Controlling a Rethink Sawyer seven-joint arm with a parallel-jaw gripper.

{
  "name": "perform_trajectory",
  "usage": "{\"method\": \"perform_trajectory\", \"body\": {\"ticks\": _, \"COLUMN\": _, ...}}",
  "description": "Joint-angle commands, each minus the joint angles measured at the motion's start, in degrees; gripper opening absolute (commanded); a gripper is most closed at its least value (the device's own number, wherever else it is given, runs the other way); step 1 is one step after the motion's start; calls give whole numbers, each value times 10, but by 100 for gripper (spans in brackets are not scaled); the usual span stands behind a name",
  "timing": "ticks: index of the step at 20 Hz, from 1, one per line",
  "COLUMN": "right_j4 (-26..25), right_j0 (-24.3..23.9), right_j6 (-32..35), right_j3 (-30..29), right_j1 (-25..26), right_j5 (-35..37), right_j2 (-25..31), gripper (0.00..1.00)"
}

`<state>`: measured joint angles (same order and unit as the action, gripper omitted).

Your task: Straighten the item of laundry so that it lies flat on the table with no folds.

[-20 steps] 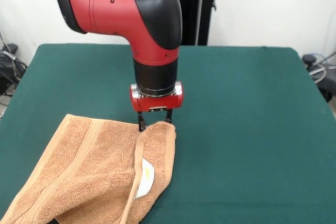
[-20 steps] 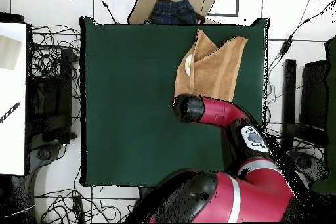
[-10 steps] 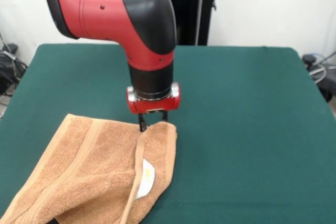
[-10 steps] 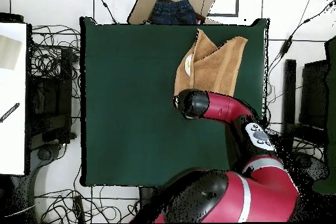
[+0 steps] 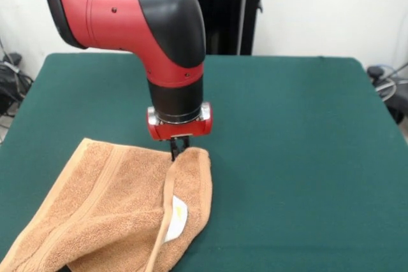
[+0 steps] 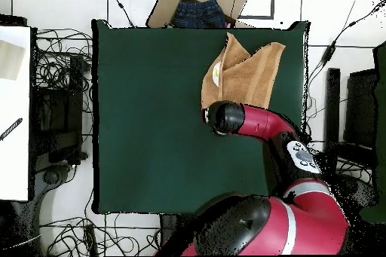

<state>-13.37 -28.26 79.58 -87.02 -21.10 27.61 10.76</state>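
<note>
towel point(image 5: 115, 211): orange-brown, folded over, white tag up | table point(image 5: 299, 157): dark green

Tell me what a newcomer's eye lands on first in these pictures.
First, the bulky red and black robot arm, coming down over the large dark green cloth table with its gripper at the far corner of the towel. Next, the light orange-brown terry towel, lying folded over itself at the table's near left in the front view, a small white tag showing on its folded flap.
</note>
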Motion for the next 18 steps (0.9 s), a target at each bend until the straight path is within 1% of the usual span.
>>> {"method": "perform_trajectory", "body": {"ticks": 1, "right_j4": -32, "right_j0": 13, "right_j6": 6, "right_j3": 25, "right_j1": 86, "right_j5": -48, "right_j2": 65, "gripper": 0}}
{"method": "perform_trajectory", "body": {"ticks": 5, "right_j4": -31, "right_j0": 21, "right_j6": 25, "right_j3": 14, "right_j1": 78, "right_j5": -62, "right_j2": 57, "gripper": 0}}
{"method": "perform_trajectory", "body": {"ticks": 7, "right_j4": -28, "right_j0": 38, "right_j6": 55, "right_j3": -6, "right_j1": 55, "right_j5": -68, "right_j2": 37, "gripper": 0}}
{"method": "perform_trajectory", "body": {"ticks": 10, "right_j4": -23, "right_j0": 84, "right_j6": 115, "right_j3": -56, "right_j1": -13, "right_j5": -67, "right_j2": -5, "gripper": 0}}
{"method": "perform_trajectory", "body": {"ticks": 11, "right_j4": -16, "right_j0": 103, "right_j6": 134, "right_j3": -72, "right_j1": -36, "right_j5": -59, "right_j2": -19, "gripper": 0}}
{"method": "perform_trajectory", "body": {"ticks": 13, "right_j4": 2, "right_j0": 124, "right_j6": 153, "right_j3": -102, "right_j1": -73, "right_j5": -33, "right_j2": -33, "gripper": 0}}
{"method": "perform_trajectory", "body": {"ticks": 14, "right_j4": 15, "right_j0": 130, "right_j6": 155, "right_j3": -114, "right_j1": -89, "right_j5": -14, "right_j2": -33, "gripper": 0}}
{"method": "perform_trajectory", "body": {"ticks": 16, "right_j4": 37, "right_j0": 125, "right_j6": 146, "right_j3": -132, "right_j1": -122, "right_j5": 26, "right_j2": -28, "gripper": 0}}
{"method": "perform_trajectory", "body": {"ticks": 18, "right_j4": 54, "right_j0": 132, "right_j6": 152, "right_j3": -151, "right_j1": -141, "right_j5": 39, "right_j2": -31, "gripper": 0}}
